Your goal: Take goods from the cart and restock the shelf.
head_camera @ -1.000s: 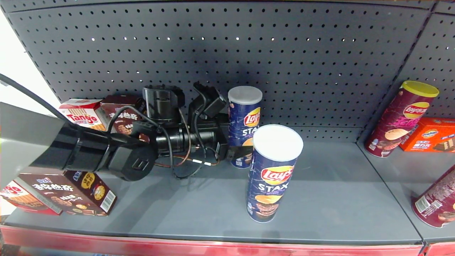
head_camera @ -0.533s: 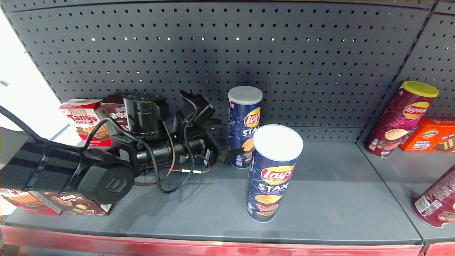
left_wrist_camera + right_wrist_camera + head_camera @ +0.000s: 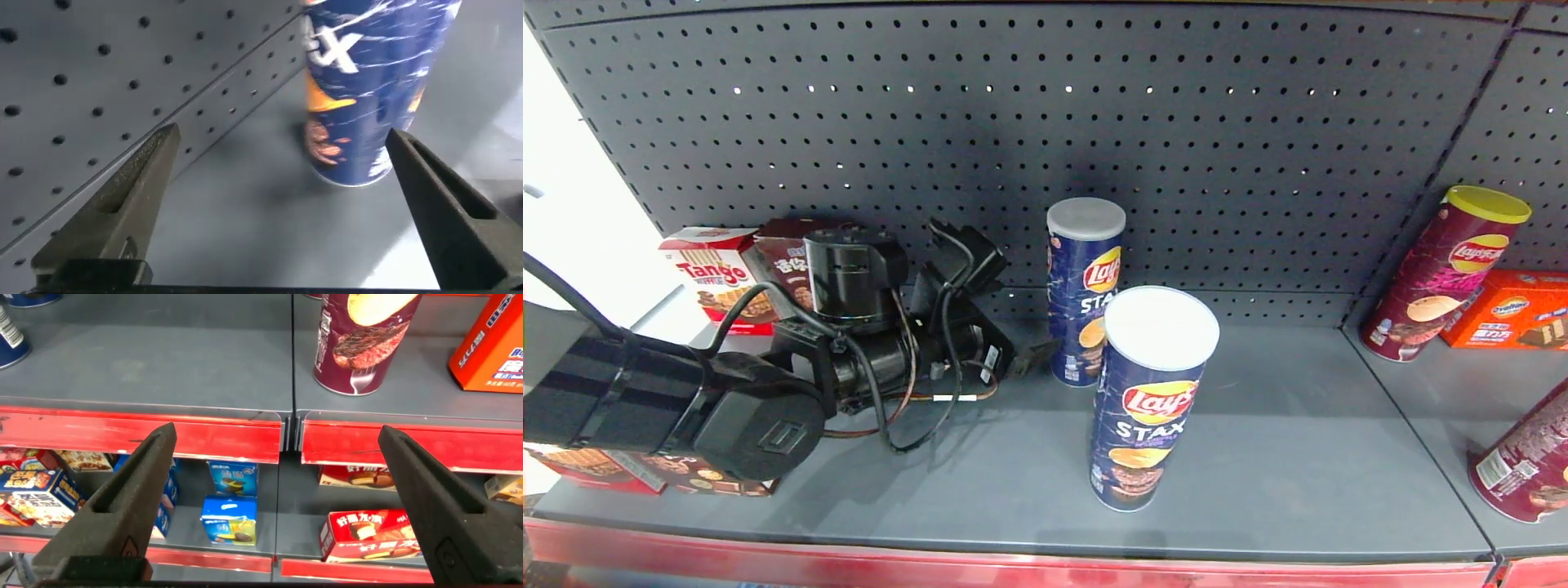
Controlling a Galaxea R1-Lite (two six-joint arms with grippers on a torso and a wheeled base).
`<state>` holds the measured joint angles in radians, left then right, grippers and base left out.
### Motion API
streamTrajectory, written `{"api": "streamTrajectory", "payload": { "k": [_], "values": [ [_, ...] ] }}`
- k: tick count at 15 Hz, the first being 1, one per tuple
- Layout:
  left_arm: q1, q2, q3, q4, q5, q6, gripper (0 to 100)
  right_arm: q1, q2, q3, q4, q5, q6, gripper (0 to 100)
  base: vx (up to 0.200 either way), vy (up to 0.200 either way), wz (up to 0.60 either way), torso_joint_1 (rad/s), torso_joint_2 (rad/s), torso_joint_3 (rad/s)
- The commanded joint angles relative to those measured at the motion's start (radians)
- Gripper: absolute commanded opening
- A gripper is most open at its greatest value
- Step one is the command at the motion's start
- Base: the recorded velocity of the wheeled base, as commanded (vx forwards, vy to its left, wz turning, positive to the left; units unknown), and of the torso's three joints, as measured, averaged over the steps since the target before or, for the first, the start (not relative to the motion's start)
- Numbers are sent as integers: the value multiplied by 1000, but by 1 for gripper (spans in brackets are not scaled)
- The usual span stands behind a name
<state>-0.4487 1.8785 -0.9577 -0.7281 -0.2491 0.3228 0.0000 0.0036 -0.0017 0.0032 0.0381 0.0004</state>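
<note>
While its two flat, dark, wedge-shaped fingers (image 3: 131,196) stand spread wide with nothing between them, the left gripper (image 3: 282,140) lies low over the smooth grey metal shelf (image 3: 1298,457), its tips just short of the rear blue chip can (image 3: 1085,294). That glossy cylinder stands upright under a translucent plastic lid, close to the perforated pegboard back panel (image 3: 1176,122). The front blue chip can (image 3: 1147,400), the same shape with a white lid, stands upright just beside it, nearer the shelf's front. The right gripper (image 3: 278,437) is equally wide and empty, before the shiny red shelf edge strip (image 3: 204,433), above which a round maroon chip can (image 3: 364,339) stands.
</note>
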Motion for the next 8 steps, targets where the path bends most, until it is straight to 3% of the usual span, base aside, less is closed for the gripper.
{"api": "streamTrajectory", "payload": {
  "k": [1,8],
  "values": [
    [2,5,-7,-1,37,-5,100,0,-1,0,0,0,0,100,0,0,0,0,0,0],
    [15,10,-29,-1,73,-8,100,0,-1,0,0,0,0,100,0,0,0,0,0,0]
  ]
}}
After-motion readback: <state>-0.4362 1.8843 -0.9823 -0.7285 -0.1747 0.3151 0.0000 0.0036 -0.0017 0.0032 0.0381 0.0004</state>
